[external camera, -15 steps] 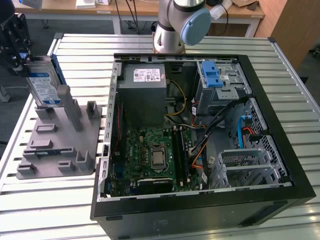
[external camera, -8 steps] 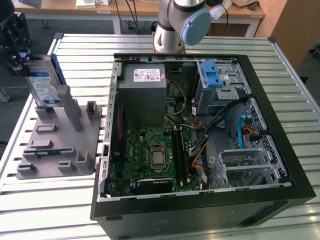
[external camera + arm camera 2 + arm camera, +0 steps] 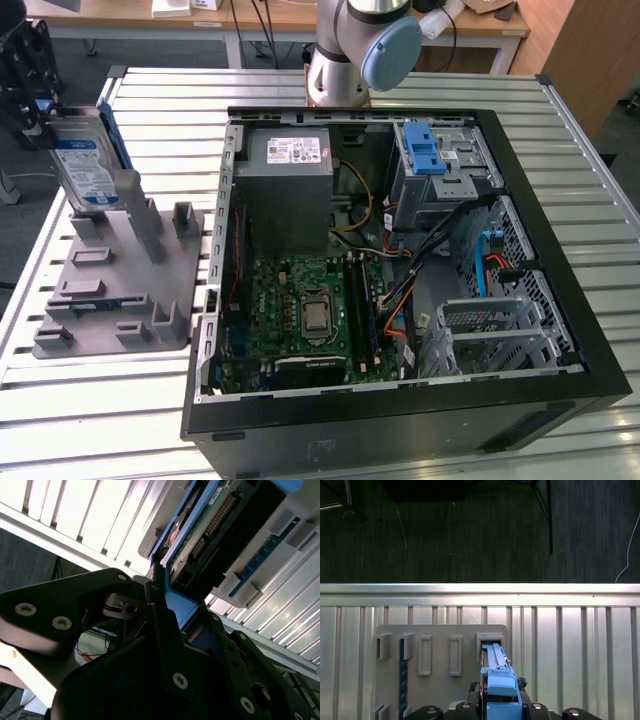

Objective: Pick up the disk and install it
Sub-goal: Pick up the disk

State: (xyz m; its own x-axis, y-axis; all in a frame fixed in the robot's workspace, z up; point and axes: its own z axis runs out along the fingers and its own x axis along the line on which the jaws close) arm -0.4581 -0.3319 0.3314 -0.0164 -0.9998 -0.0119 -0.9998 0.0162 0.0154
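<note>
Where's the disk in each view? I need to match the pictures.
Exterior view: disk upright in the grey holder, at the exterior view's left.
Second wrist view: disk close up, circuit-board side showing.
First wrist view: disk edge-on, at the holder.
Shared landmark: the slatted table.

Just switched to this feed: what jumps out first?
The open black computer case lies on the slatted metal table, with its motherboard exposed. At the exterior view's left, the gripper clasps the disk, which stands upright at the grey fixture.
</note>
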